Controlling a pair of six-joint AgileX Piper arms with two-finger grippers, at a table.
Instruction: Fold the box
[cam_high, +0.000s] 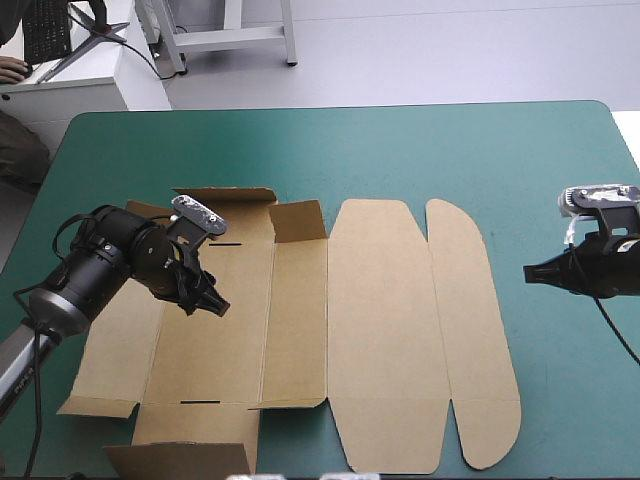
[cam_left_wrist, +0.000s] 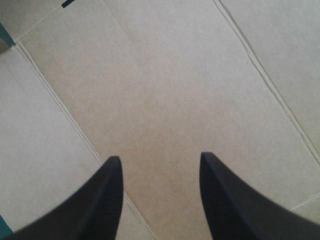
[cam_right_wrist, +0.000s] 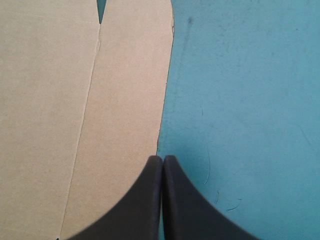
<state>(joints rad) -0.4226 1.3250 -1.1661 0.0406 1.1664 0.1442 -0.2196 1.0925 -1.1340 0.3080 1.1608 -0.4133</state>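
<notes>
Seeing box (cam_high: 380, 330) mostly flat on desk (cam_high: 500, 150). Left tool (cam_left_wrist: 157, 157) spread above its left panels; right tool (cam_right_wrist: 163, 157) pressed together, over teal-green cover (cam_right_wrist: 250, 100) beside box's right edge.

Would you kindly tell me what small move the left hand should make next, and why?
Probably shift the left hand toward the left panel edge of the box to grip and raise it as a wall. Its fingers stand open above a flat middle panel, nothing between them; the sheet lies almost wholly flat, and the right hand is shut beside the right edge.
</notes>
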